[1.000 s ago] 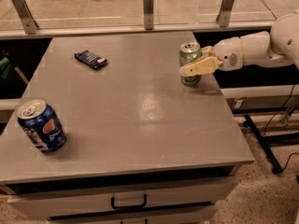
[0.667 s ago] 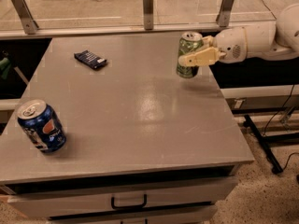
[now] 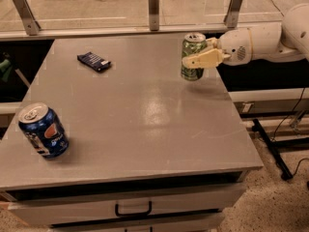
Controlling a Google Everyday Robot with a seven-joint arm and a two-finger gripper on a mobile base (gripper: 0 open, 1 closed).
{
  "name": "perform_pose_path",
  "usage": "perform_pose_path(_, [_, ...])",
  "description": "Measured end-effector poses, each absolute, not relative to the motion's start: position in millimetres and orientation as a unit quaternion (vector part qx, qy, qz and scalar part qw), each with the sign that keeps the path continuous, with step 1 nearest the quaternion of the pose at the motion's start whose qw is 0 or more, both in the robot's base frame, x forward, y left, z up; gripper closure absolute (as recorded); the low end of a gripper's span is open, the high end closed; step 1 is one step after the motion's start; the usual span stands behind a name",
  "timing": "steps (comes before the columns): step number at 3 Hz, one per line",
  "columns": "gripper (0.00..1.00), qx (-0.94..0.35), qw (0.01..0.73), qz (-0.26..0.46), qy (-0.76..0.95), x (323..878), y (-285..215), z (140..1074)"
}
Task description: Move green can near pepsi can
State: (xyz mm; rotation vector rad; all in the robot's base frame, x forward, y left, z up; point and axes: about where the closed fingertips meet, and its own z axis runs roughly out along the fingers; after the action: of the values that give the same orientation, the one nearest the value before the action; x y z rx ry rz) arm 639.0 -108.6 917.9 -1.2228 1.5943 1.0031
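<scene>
The green can is pale green with dark swirls and a silver top. It hangs upright a little above the grey table near its far right edge. My gripper comes in from the right on a white arm and is shut on the green can, with one cream finger across its front. The pepsi can, dark blue with a round logo, stands slightly tilted at the table's near left corner, far from the green can.
A flat dark blue packet lies at the far left of the table. A rail with metal posts runs behind the table. A drawer with a handle sits below the front edge. Cables lie on the floor at right.
The gripper has lifted the green can off the table and carried it slightly up and left. The pepsi can and the packet have not moved.
</scene>
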Motion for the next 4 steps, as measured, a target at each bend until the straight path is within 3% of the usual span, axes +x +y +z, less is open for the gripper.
perform_pose_path(1, [1.0, -0.513, 0.416, 0.424, 0.619, 634, -79, 910])
perform_pose_path(3, [1.0, -0.583, 0.378, 0.503, 0.514, 588, 49, 910])
perform_pose_path(4, [1.0, -0.586, 0.374, 0.51, 0.507, 582, 59, 910])
